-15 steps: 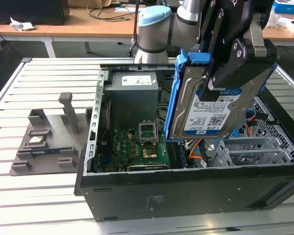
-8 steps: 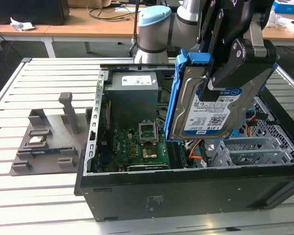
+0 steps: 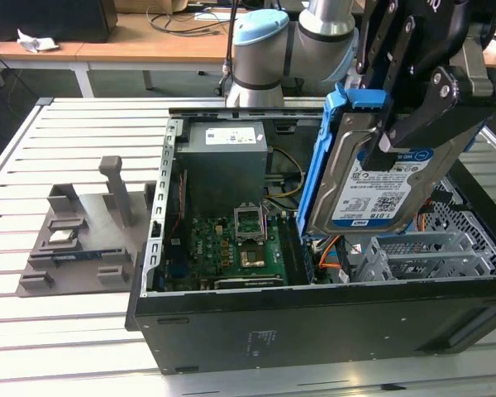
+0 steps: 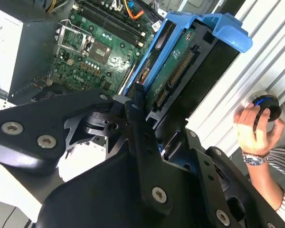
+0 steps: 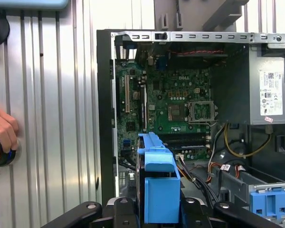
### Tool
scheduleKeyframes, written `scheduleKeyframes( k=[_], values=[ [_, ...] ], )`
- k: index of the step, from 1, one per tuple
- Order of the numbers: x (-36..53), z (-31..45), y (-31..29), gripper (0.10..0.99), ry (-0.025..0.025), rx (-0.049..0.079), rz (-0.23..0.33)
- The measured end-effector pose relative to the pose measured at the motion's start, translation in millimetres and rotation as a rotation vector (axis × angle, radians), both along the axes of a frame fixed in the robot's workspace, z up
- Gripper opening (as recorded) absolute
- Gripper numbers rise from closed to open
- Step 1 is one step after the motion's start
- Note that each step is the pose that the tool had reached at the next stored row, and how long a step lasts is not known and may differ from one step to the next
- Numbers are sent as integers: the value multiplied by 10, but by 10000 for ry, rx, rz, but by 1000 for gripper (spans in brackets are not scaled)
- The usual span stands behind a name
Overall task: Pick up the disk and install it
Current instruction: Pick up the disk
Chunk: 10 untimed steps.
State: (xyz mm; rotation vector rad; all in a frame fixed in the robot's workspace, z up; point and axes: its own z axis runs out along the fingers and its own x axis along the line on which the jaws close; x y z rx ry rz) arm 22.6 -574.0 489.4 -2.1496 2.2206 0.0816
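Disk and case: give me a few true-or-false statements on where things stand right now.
1. The end effector is shut on the disk. True.
2. The disk lies flat in its bay. False: it is held on edge above the open computer case.
3. The power supply sits inside the case. True.
4. A hand rests on the motherboard. False: in the second wrist view the hand holds a round black object on the slatted table outside the case.

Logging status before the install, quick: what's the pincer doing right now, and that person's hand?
Pincer: shut on the disk, above the open case.
Person's hand: gripping a round black-and-blue device.
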Motion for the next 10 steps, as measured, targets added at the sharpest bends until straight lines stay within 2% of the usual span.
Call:
scheduleKeyframes(
  k=[4, 10],
  values=[
    [110, 0, 0, 369, 4, 0, 0],
    [372, -1, 0, 369, 15, 1, -1]
  ],
)
